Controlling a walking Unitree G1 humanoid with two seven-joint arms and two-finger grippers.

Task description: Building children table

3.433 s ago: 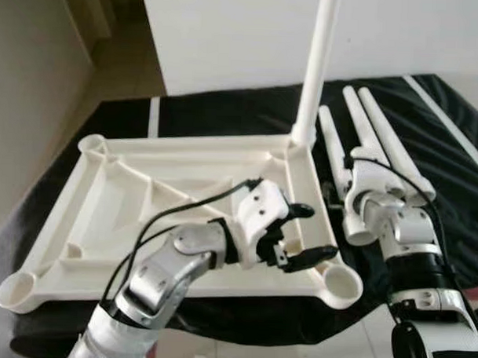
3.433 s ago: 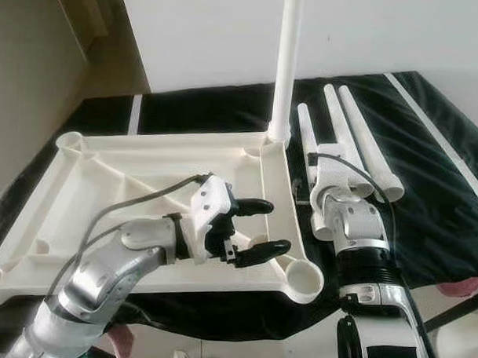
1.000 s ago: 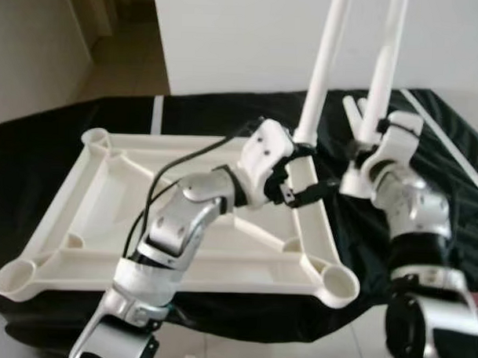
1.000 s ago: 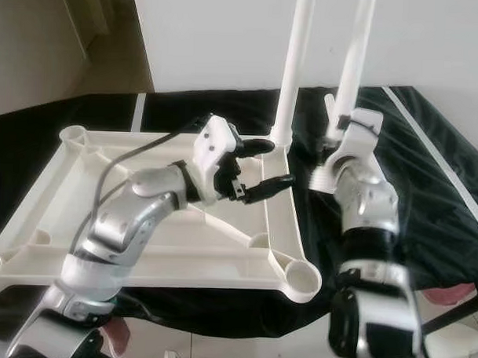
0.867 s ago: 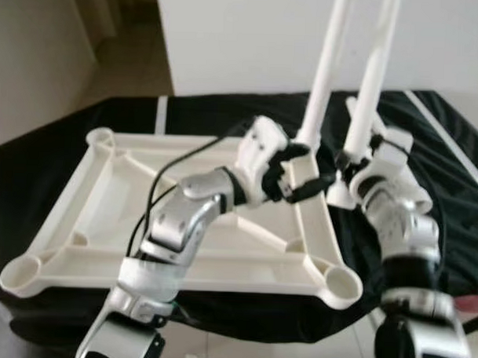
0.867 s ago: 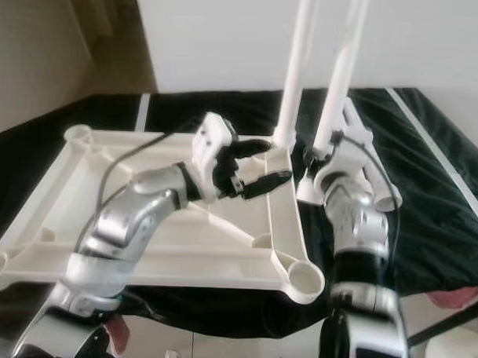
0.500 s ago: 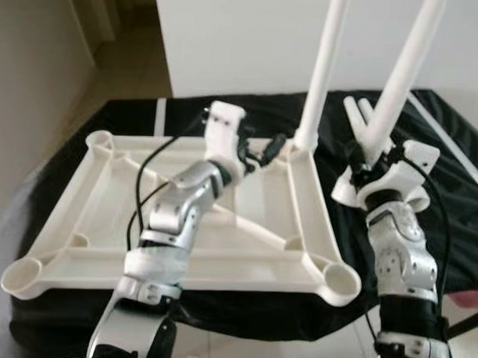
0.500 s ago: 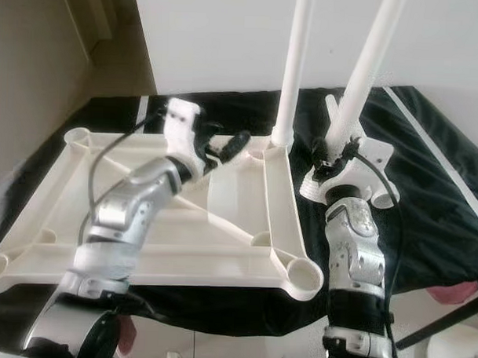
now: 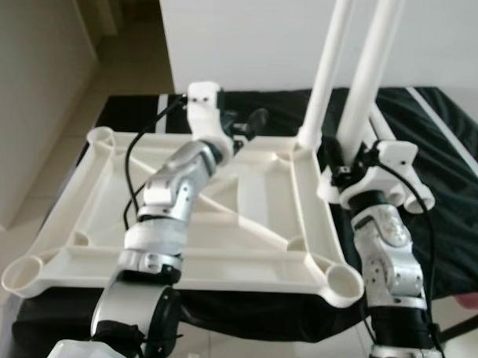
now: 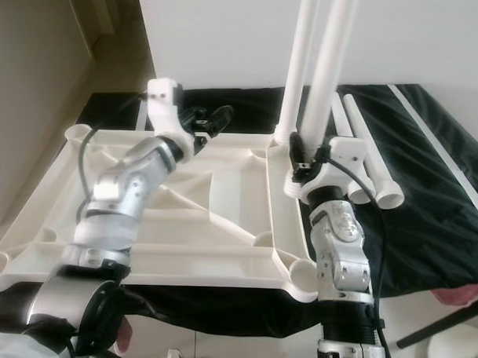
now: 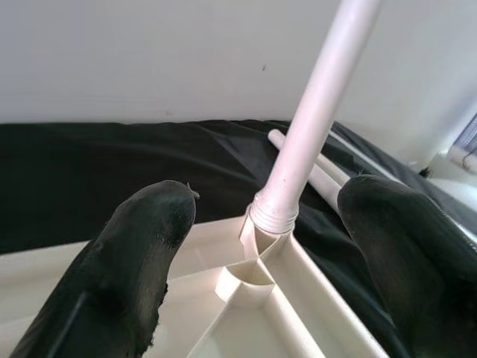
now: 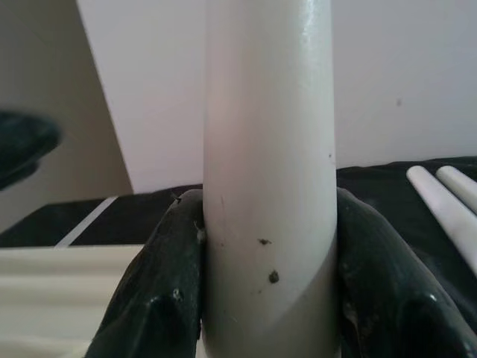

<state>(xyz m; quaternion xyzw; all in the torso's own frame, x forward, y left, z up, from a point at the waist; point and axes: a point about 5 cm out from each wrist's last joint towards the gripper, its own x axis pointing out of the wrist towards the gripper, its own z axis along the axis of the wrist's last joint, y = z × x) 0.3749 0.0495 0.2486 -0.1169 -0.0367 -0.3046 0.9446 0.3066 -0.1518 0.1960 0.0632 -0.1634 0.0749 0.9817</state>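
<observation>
While my right gripper (image 10: 306, 167) clamps leg 2 (image 10: 331, 68) upright beside the inverted tabletop (image 9: 246, 203) and my left gripper (image 9: 245, 126) gapes empty near fitted leg 1 (image 9: 328, 68), I judge plumb alignment over a free corner socket (image 9: 339, 278) essential.

obstacles: upright leg (image 9: 328, 68) at tabletop (image 9: 104, 221) far-right corner, held leg (image 9: 368, 73) just beside | free: tabletop ctr, lower left
</observation>
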